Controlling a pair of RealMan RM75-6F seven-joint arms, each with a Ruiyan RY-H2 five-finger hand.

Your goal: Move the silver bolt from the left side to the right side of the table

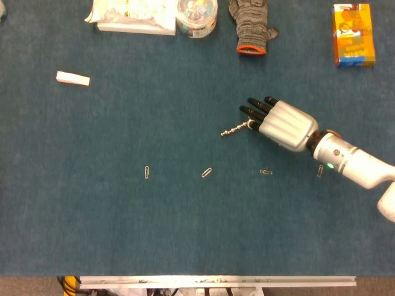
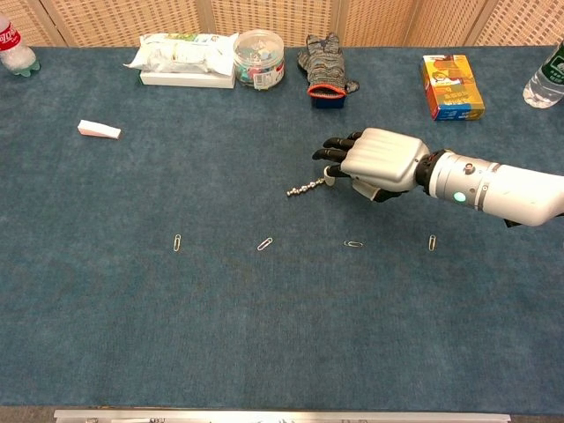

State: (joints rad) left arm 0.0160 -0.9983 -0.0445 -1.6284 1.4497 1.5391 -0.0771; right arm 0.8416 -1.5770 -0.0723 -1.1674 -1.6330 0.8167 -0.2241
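Observation:
The silver bolt point(image 1: 233, 130) lies on the blue cloth near the table's middle, slanting up to the right; the chest view shows the bolt point(image 2: 306, 187) too. My right hand point(image 1: 281, 123) reaches in from the right, palm down, its dark fingers point(image 1: 254, 110) stretched out over the bolt's right end. In the chest view the lowest finger touches that end. The rest of the bolt lies flat and free. My left hand shows in neither view.
Several paper clips point(image 1: 207, 172) lie in a row nearer to me than the bolt. A white eraser point(image 1: 73, 78) sits far left. Along the back edge are a white packet point(image 1: 133, 15), a jar point(image 1: 197, 13), a grey glove point(image 1: 250, 24) and an orange box point(image 1: 353, 34).

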